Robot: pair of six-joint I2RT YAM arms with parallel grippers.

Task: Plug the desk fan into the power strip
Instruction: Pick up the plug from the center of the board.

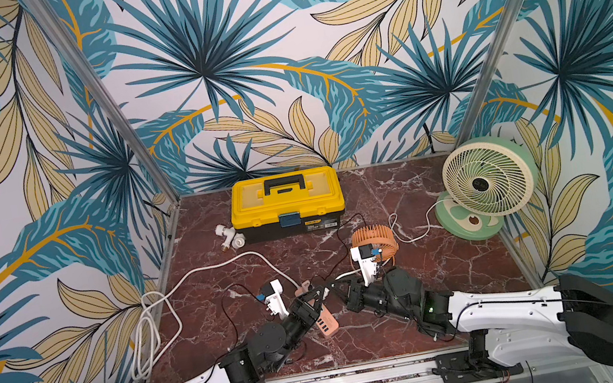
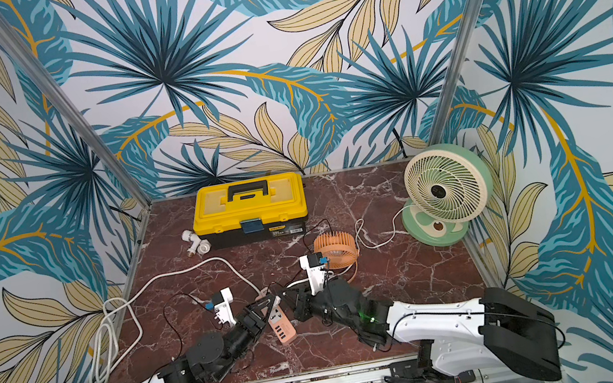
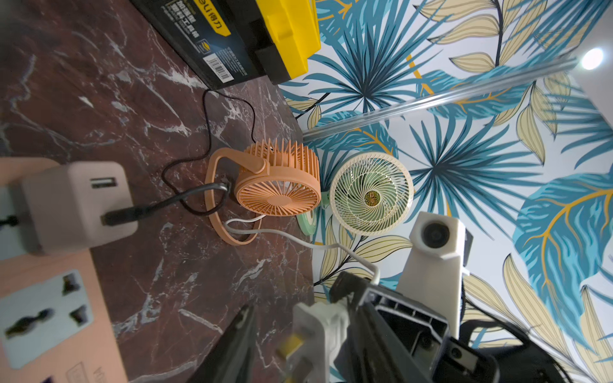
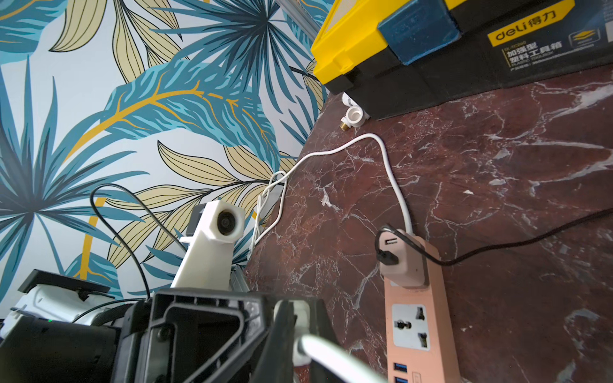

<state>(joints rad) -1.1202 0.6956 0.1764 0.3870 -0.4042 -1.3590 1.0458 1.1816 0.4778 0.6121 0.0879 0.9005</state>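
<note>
R gripper (image 4: 300,318) clamps white plug (image 3: 318,326); L gripper (image 1: 313,294) spread. Pwr strip (image 4: 414,295): salmon, white socket (image 4: 409,326), USB ports (image 4: 400,367).

The table (image 1: 435,263) looks like polished red-brown marble, glossy, with white veins. The toolbox (image 1: 285,200) is smooth yellow and black plastic. The power strip (image 4: 442,325) and the white plug (image 4: 300,313) are matt plastic. The corner post (image 1: 499,29) is brushed metal.

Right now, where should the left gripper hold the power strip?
Probably across its narrow sides at the USB end, from above: the power strip lies flat, a charger cube fills the other end, and the empty socket must stay clear.
</note>
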